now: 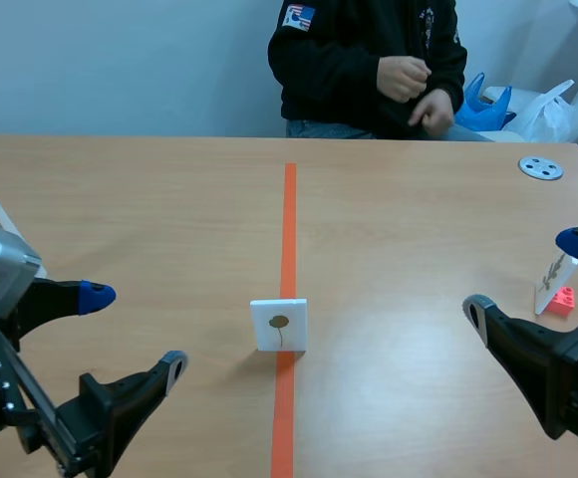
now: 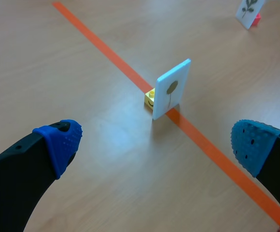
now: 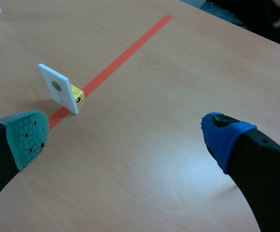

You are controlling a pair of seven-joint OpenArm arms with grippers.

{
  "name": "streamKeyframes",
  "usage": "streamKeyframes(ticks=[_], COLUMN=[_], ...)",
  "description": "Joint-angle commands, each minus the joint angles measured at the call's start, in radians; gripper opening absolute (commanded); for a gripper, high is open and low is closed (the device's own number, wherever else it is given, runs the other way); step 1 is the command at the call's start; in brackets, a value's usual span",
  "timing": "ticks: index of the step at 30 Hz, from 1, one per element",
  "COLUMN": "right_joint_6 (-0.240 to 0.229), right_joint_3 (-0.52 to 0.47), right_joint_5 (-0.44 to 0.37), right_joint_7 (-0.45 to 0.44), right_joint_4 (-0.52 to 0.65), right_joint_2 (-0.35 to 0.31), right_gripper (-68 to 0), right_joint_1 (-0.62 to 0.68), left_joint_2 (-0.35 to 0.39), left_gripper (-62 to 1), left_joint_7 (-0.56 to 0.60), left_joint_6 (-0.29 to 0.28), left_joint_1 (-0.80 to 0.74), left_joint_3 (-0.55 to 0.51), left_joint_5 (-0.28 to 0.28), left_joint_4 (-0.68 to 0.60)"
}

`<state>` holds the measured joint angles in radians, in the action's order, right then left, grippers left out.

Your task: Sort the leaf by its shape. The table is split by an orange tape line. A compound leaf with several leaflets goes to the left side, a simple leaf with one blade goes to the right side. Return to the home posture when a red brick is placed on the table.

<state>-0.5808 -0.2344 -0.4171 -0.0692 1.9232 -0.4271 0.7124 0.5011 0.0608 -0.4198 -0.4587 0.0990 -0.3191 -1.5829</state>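
White card (image 1: 278, 324), printed with a leaf that looked like a single rounded blade on a stem, stood upright on a small yellow brick (image 2: 150, 98), squarely on the orange tape line (image 1: 289, 229) at mid-table. Both the left gripper (image 2: 157, 141) and the right gripper (image 3: 126, 137) hung low on the robot's side of the table, well apart from the card, jaws spread wide and holding nothing. Sorting seemed not yet begun. A simple leaf belonged on the right side, so the next move probably called for the right arm to reach in, straddle the card and close without toppling it.
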Motion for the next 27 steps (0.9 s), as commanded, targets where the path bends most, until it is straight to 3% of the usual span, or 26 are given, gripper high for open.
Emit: streamKeyframes(ticks=[1, 10, 17, 27], right_joint_6=[0.004, 0.011, 0.012, 0.012], right_joint_3=[-0.007, -0.007, -0.007, -0.007], right_joint_5=[-0.014, -0.014, -0.014, -0.014], right_joint_7=[-0.019, -0.019, -0.019, -0.018], right_joint_4=[0.008, 0.008, 0.008, 0.008], right_joint_2=[-0.011, -0.011, -0.01, -0.01], right_gripper=[0.4, 0.4, 0.4, 0.4], right_joint_1=[-0.012, -0.012, -0.012, -0.012], left_joint_2=[-0.01, -0.06, -0.1, -0.208], left_gripper=[1.4, 1.4, 1.4, 1.4], left_joint_7=[0.042, 0.141, 0.229, 0.297], left_joint_6=[-0.002, 0.008, 0.05, 0.1], left_joint_1=[0.039, 0.261, 0.425, 0.602], left_joint_3=[0.031, 0.222, 0.37, 0.538], left_joint_5=[0.015, 0.092, 0.179, 0.238], left_joint_4=[0.024, 0.262, 0.459, 0.668])
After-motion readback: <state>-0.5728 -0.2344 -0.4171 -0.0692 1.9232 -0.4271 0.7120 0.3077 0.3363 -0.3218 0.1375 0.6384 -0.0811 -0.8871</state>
